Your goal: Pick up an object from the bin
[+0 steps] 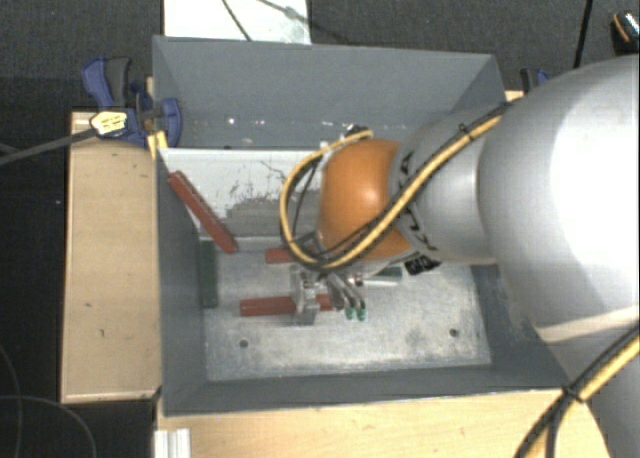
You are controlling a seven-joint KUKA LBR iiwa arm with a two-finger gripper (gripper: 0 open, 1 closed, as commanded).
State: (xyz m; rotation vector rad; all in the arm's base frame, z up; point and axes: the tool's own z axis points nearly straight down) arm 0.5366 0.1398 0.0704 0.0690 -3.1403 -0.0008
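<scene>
your pincer is down at the bin floor, a little left of the middle and toward the near side, and it meets the right end of a flat red-brown bar that lies on the floor and runs left from it. from this angle you cannot tell whether the pincer is apart, together or clamped on that bar, since the metal parts and the bar's end overlap. just right of the pincer two small green-tipped points show low over the floor; you cannot tell whether they belong to the robot or lie loose. just far of the pincer a short red-brown piece shows, its right end hidden under the wrist. above the pincer sits the orange cover on the wrist, with yellow-and-black cables looping round its left side and running back along the big grey arm, which comes in from the right. further left, a dark green block stands against the left wall, and far of it a longer red-brown bar leans slantwise on that wall. the grey metal bin holds these few pieces, well apart from one another, on a scuffed, scratched floor.
</scene>
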